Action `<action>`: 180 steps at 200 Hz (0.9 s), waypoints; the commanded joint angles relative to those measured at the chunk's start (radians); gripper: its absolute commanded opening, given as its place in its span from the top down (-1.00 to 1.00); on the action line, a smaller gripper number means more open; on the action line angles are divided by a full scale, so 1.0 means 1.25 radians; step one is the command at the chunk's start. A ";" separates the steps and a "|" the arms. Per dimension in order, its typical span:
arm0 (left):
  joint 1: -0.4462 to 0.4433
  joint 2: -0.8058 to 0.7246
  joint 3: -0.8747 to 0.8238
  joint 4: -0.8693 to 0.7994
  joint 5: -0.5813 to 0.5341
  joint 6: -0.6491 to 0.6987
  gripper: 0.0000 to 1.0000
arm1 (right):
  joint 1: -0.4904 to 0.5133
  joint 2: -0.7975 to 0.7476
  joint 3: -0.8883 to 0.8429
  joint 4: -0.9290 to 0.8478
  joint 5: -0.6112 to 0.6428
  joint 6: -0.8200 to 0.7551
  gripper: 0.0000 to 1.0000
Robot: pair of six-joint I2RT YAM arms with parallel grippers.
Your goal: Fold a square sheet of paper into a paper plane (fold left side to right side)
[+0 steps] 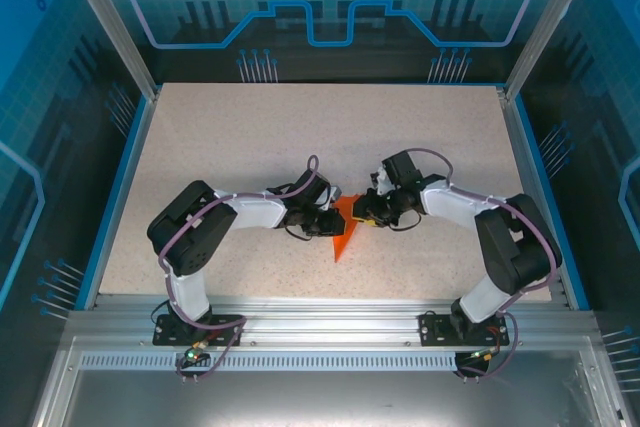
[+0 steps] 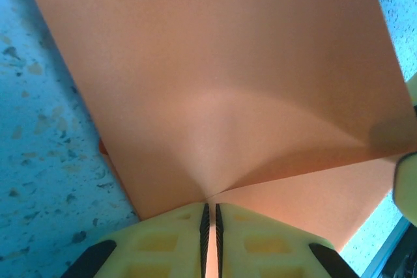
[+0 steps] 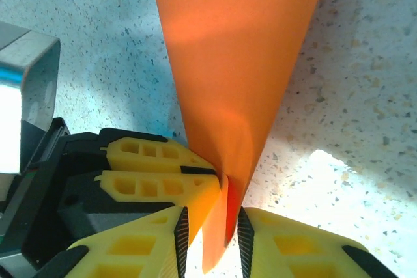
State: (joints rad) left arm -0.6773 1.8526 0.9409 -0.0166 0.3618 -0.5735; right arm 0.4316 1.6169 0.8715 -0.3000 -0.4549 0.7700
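1. Orange-red square sheet of paper (image 1: pixel 346 234) logged near the middle of the table (image 1: pixel 250 137), slightly toward the near edge, held by the left pincer only.
2. Left pincer (image 2: pixel 210 209): pressed together on a paper edge, sheet nipped between the pads.
3. Right pincer (image 3: pixel 210 219): part open around the narrow end of the same sheet, just beside the left one.
4. Progress, judged: fold under way; sheet curled over into a tapering shape, no flat crease pressed yet. Left to do: flatten and crease this fold, then further folds toward a dart.
5. Count: one sheet, two pincers, one table.
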 commanded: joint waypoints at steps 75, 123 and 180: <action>-0.004 0.018 0.007 -0.024 -0.027 0.027 0.68 | -0.039 0.112 0.058 -0.048 -0.017 -0.020 0.26; -0.003 0.020 0.007 -0.024 -0.029 0.029 0.69 | -0.074 0.140 0.062 0.009 -0.039 -0.022 0.23; -0.003 0.021 0.006 -0.020 -0.031 0.034 0.70 | -0.105 0.192 0.102 0.043 -0.054 -0.051 0.24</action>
State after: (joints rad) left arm -0.6773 1.8526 0.9409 -0.0174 0.3576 -0.5663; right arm 0.3237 1.8156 0.9611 -0.2890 -0.4957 0.7322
